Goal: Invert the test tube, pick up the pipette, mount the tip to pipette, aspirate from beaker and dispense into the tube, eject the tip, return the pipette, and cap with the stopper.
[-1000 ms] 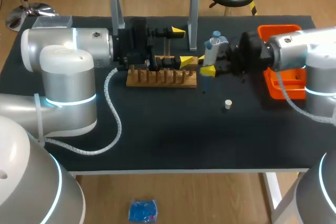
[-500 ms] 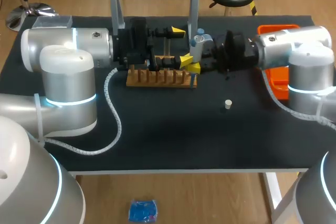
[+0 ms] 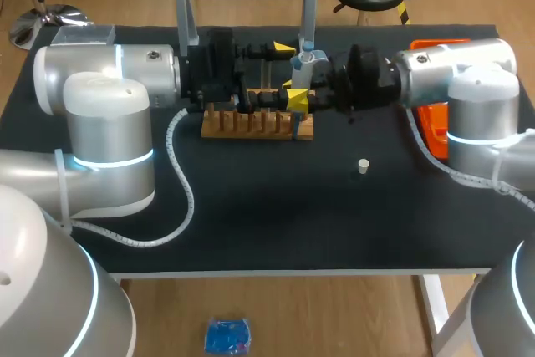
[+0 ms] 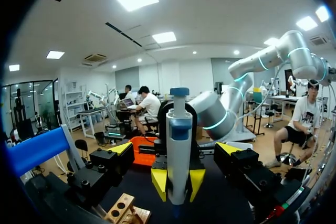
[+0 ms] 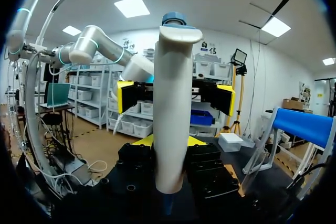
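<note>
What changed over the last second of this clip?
The right hand, shut on the pipette, travelled leftward to the end of the wooden rack, bringing the upright pipette up to the left hand, whose fingers stand open. The left hand, the wooden rack and the stopper stayed put.

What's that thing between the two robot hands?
A pipette, upright. The right gripper grips it, and the left wrist view shows it standing between the open fingers of the left gripper.
</note>
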Available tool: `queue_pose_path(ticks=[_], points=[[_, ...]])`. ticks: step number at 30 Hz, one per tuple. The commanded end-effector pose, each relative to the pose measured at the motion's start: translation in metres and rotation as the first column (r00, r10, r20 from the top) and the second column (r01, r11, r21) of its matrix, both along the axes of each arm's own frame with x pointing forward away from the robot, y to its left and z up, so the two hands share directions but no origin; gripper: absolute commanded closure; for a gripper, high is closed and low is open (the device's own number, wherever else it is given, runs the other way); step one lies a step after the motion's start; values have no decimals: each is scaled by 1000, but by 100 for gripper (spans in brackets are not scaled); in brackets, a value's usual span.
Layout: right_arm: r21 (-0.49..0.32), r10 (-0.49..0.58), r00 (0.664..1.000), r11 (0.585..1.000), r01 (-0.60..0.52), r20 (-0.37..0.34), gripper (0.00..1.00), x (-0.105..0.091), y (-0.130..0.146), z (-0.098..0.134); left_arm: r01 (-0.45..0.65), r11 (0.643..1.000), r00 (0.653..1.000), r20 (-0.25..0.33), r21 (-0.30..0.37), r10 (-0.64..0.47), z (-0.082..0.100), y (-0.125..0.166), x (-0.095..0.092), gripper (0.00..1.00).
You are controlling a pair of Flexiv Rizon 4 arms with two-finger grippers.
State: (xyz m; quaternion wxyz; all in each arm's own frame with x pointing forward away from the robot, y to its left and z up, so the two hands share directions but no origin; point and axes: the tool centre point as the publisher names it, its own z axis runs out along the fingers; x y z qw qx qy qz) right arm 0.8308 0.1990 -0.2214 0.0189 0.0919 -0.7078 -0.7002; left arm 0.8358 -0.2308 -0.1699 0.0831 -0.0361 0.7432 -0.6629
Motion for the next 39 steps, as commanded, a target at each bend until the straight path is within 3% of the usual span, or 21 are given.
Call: queue_pose_path(ticks=[1,4,39], points=[[4,-7,1000,1000,7,3,100,-1,1,0,-2,1000,1000,8,-17,2,-1,-1,-1,0],[10,-12,1000,1000,12,4,100,0,2,0,6,997,1000,25,-80,-4,0,-1,-2,0],[19,-20,1000,1000,19,22,100,0,13,3,7,998,1000,7,-58,-7,-3,0,-1,0]])
